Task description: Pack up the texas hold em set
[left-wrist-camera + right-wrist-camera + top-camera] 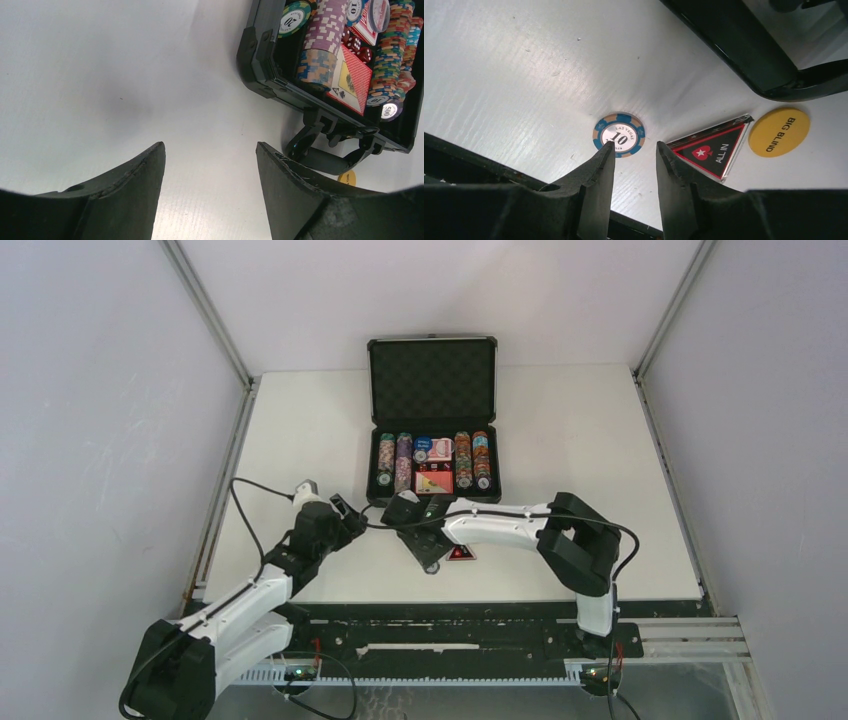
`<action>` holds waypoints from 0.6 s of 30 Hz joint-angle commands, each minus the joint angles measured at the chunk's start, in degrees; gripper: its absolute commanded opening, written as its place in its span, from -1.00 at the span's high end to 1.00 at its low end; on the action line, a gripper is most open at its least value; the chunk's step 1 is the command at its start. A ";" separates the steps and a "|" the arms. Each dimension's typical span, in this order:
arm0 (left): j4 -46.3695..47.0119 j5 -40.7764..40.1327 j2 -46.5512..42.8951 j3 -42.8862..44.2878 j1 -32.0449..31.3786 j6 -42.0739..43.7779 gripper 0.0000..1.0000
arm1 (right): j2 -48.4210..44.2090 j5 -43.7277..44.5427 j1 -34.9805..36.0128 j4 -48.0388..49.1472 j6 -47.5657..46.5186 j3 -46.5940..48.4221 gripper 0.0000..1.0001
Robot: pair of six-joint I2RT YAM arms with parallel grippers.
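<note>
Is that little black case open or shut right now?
Open: the case has its lid standing upright, foam showing, with chips and a red card box exposed inside.

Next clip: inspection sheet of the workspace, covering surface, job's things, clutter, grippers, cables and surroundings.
Surface: white table, no damage seen.
Job's things: case open, chips and card boxes inside; blue chip, triangular marker and yellow button loose on the table in front.
Clutter: nothing seen.
Grippers: left gripper open, empty; right gripper open, tips at the blue chip.
Cables: black cable looping over the table.
Surroundings: plain white walls.
</note>
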 commanded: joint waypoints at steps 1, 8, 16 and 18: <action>2.42 0.97 -0.31 2.18 -0.38 1.49 -0.43 | -3.85 1.59 -0.55 -0.19 -1.03 -0.31 0.13; 2.46 1.11 -0.24 2.14 -0.51 1.62 -0.43 | -3.51 -0.32 -0.63 0.41 -1.01 -0.47 -0.32; 2.63 1.23 0.49 2.23 -0.55 1.62 -0.42 | -1.60 -3.17 -0.35 3.55 -0.39 -2.00 -0.56; 2.66 1.24 0.60 2.31 -0.51 1.62 -0.42 | -1.00 -3.98 -0.09 4.31 -0.53 -2.01 -0.54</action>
